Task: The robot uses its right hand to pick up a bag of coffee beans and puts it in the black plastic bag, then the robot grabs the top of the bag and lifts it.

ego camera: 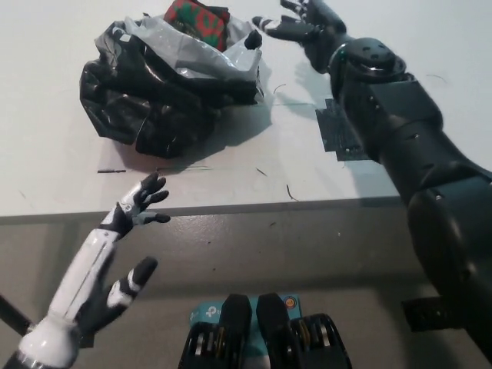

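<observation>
The crumpled black plastic bag [161, 84] lies on the white table [61, 154] at the upper left, its grey-lined mouth facing the far side. A red and green coffee bean bag [197, 19] sits in that mouth, sticking out at the top. My black right hand [296, 23] hovers open just right of the bag's mouth, fingers spread, holding nothing. My white left hand [127, 238] is raised at the lower left, in front of the table's near edge, open with fingers apart.
A dark flat patch [342, 131] lies on the table beside my right forearm. The table's front edge [231, 209] runs across the middle of the picture. A few thin dark threads [184, 167] lie near the bag.
</observation>
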